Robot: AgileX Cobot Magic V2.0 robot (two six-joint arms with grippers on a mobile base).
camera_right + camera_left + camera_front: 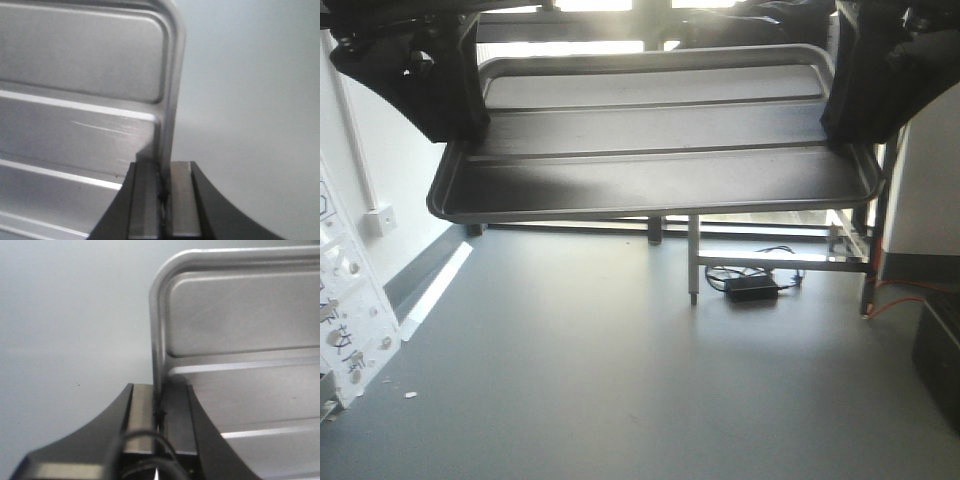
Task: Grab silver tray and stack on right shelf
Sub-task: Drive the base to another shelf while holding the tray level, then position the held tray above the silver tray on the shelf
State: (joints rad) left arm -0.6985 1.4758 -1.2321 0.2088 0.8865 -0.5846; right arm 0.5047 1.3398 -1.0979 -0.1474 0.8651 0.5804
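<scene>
Right now the left hand [161, 407] is clenched on the thin raised rim of the shiny silver metal tray [240, 320], the one with rounded corners and two long ridges. The right hand [165, 185] is clenched on the rim at the other short end. Each hand pinches only a small bit of rim, and I think that is the risk. The metal is smooth, so the tray could slip out or swing down if one hand moves faster than the other or loosens a little. If the hands pull apart, the tray could pop free.

The tray hangs in the air between the two hands, high over the grey floor [570, 380]. Nothing lies in the tray; its bottom is bare. A drop would land on the floor, near the small black power box [750, 289] and its cables. Farther back stand thin steel frame legs [693, 260]. I cannot tell if they belong to the right shelf, but a tray edge could bump them on the way.
</scene>
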